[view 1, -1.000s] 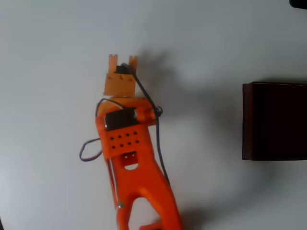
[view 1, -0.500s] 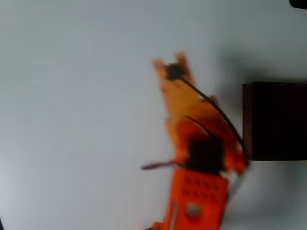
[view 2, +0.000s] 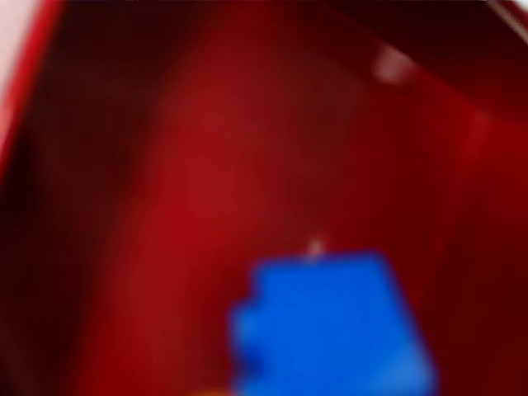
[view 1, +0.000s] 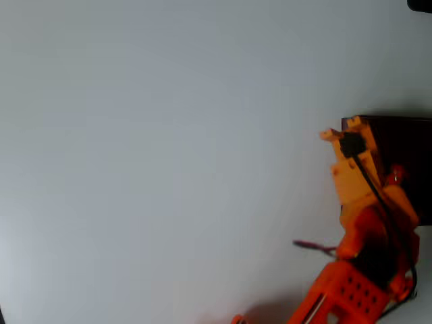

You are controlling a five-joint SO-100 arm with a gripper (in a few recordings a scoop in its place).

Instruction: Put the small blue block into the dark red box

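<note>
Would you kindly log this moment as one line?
gripper: at dark red box left edge | small blue block: over box interior | grip: unclear

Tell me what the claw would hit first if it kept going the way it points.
Most likely the red inner floor of the large dark red box. In the wrist view, the small bright blue block sits at the claw end with red box interior ahead. Blur hides depth. Overhead, the claw sits at the box's corner.
</note>
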